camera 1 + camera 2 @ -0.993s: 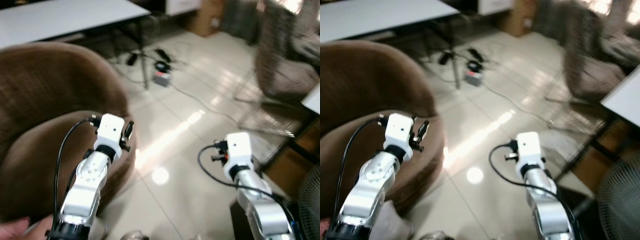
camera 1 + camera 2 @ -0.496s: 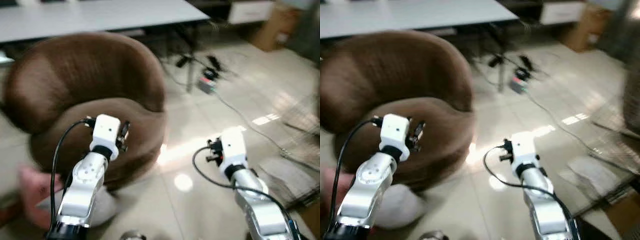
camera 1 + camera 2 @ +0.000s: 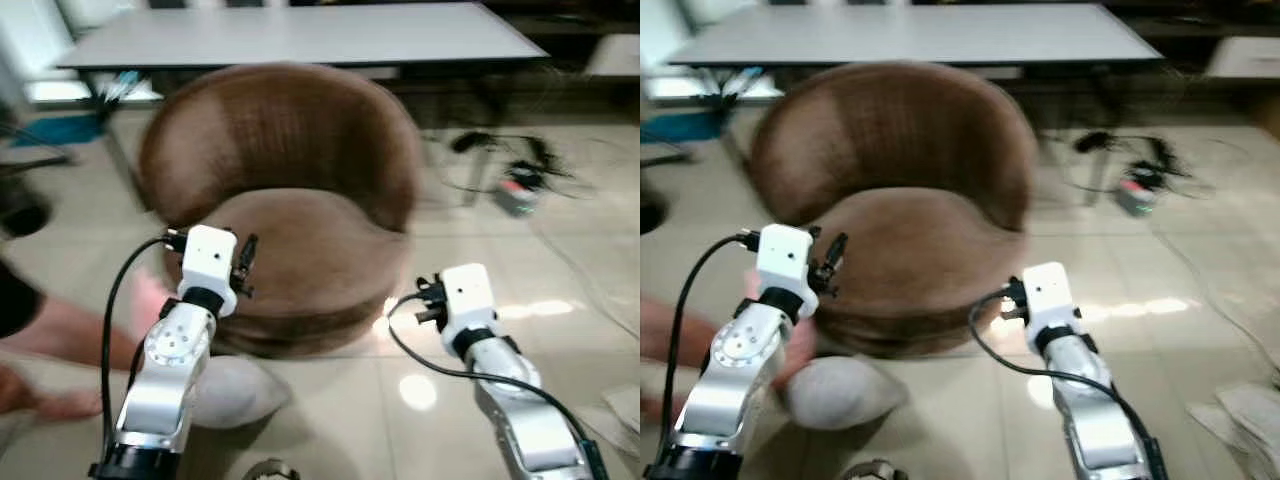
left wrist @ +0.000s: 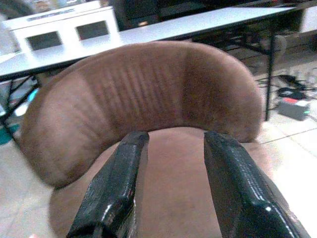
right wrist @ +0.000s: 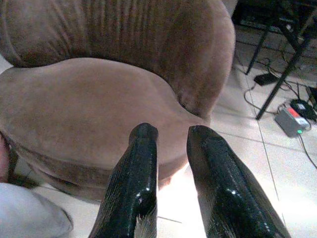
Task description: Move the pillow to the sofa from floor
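Note:
A pale grey pillow [image 3: 235, 390] lies on the tiled floor against the front left foot of the round brown sofa chair [image 3: 290, 200]. A corner of the pillow [image 5: 29, 218] shows in the right wrist view. Both arms are raised in front of me. My left gripper [image 4: 176, 139] is open and empty, hovering above the pillow and pointing at the chair's seat and backrest. To the right of the seat's front edge, my right gripper [image 5: 172, 131] has its fingers a small gap apart with nothing between them.
A person's arm [image 3: 60, 335] reaches in low from the left, near the pillow. Behind the chair stands a grey table [image 3: 300, 35]. Cables and a power strip [image 3: 515, 190] lie on the floor to the right. Bare tiles [image 3: 560, 290] spread out on the right.
The camera has swung left, so the chair now sits in the middle, and the pillow and the person's arm have come into view. Both arms hold the same raised pose.

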Tool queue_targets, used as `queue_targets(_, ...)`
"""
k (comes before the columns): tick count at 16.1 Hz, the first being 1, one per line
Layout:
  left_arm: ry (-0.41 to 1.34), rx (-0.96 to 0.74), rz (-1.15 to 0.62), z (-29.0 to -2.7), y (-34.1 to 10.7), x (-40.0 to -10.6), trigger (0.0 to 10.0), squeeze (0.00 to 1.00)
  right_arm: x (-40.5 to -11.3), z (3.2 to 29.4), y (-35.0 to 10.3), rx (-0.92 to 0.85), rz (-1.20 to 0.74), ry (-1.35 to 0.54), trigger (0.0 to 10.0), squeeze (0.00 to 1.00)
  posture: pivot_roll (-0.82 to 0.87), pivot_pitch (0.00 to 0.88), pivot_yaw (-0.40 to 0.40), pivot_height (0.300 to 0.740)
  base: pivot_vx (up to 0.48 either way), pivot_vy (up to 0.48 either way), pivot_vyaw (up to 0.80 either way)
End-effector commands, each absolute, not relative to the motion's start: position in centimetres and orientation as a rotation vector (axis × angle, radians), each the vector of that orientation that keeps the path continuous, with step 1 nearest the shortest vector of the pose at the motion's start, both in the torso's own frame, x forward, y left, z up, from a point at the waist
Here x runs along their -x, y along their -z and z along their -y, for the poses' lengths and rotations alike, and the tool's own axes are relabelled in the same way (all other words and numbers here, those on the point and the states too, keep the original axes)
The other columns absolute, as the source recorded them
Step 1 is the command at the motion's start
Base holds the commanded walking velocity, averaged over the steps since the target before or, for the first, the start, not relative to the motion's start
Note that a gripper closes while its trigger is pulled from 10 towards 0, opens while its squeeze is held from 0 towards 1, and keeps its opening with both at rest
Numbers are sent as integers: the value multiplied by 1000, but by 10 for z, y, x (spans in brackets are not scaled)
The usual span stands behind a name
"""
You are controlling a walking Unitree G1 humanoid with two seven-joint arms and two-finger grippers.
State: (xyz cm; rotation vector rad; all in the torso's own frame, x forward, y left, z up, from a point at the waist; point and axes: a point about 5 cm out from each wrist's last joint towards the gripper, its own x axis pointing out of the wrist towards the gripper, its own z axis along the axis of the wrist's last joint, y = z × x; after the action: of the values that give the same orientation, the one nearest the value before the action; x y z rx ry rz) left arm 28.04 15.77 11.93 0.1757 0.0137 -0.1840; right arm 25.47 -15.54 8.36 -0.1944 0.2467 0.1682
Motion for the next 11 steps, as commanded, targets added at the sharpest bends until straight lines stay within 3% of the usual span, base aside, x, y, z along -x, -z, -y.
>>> queue_targets(1,180,-190,-2,-160,-122,-281,10000,0,-256,154,-85,191,-238,-168,10000,0,-29,0,16,727,0,0,800)
queue_targets(6,176,-193,-10,-160,-120,-281,10000,0,-255,154,-84,200,-243,-164,10000,0,-31,0,16,727,0,0,800)
queue_targets(9,178,-211,-25,-159,-117,-282,10000,0,-255,155,-82,209,-245,-150,10000,0,-31,0,17,727,0,0,446)
queue_targets(11,194,-199,-15,-157,-118,-280,10000,0,-255,161,-80,178,-264,-105,10000,0,-31,0,17,727,0,0,0)
